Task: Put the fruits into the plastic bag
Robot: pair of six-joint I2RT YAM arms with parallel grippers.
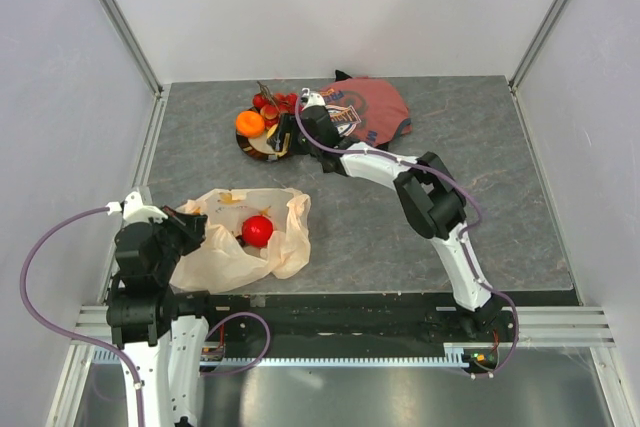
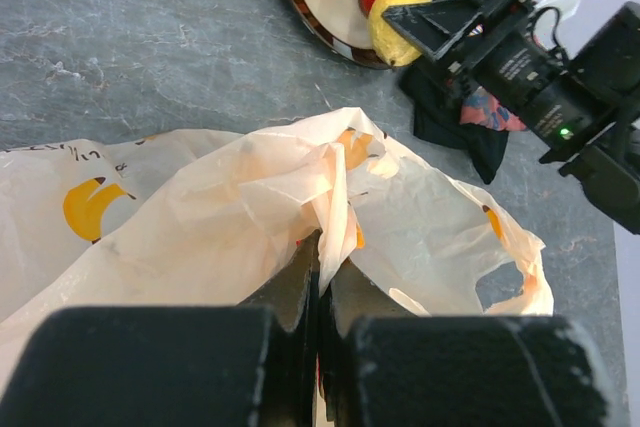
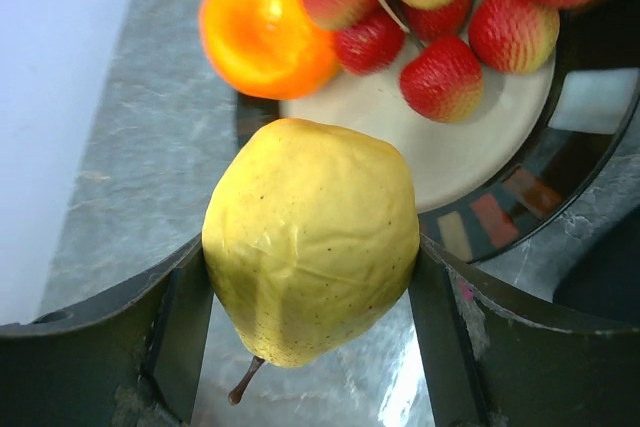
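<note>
Yellow pear (image 3: 312, 237), centre of the right wrist view, is pinched on both flanks by the right end effector (image 3: 311, 292) at the plate (image 3: 560, 167) edge; orange (image 3: 262, 27) upper left, berries (image 3: 440, 77) along the top. Left end effector (image 2: 320, 277) is pressed together on a fold of bag (image 2: 230, 207). Top view: bag lies lower left on the worktop (image 1: 520, 197), apple (image 1: 258, 230) inside.

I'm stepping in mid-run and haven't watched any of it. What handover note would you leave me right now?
Grippers: the left gripper is shut, pinching the edge of the plastic bag. The right gripper is closed around the yellow pear at the rim of the plate.
Done: the red apple is in the bag.
Left: the pear, then the orange and red berries on the plate.
</note>
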